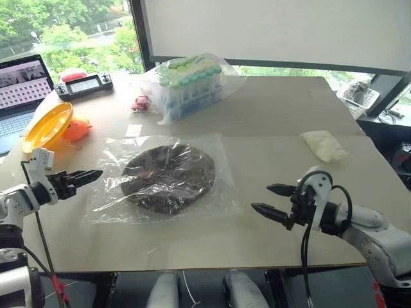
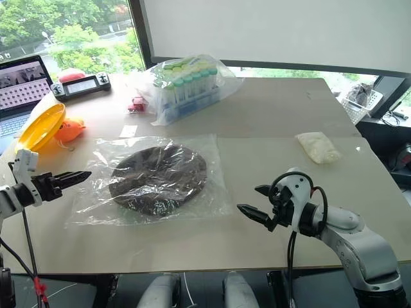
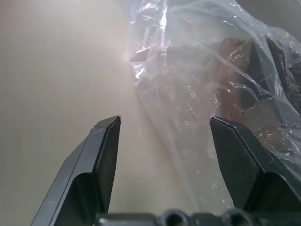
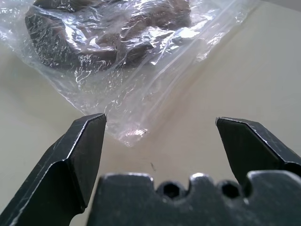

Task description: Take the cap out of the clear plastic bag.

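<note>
The dark brown cap (image 1: 168,177) lies flat inside the clear plastic bag (image 1: 109,204) in the middle of the table. My left gripper (image 1: 92,175) hovers just off the bag's left edge, pointing at it, open with nothing between its fingers. In the left wrist view the bag (image 3: 188,84) lies just ahead of the fingers (image 3: 106,141). My right gripper (image 1: 272,199) hangs open to the right of the bag, clear of it. The right wrist view looks over the bag's near corner (image 4: 127,134) with the cap (image 4: 108,28) beyond.
A bagged rack of green-capped tubes (image 1: 189,83) stands at the back. A small white packet (image 1: 325,145) lies at the right. A yellow bowl (image 1: 46,127), an orange toy (image 1: 77,130), a laptop (image 1: 22,90) and a controller (image 1: 85,83) sit at the left.
</note>
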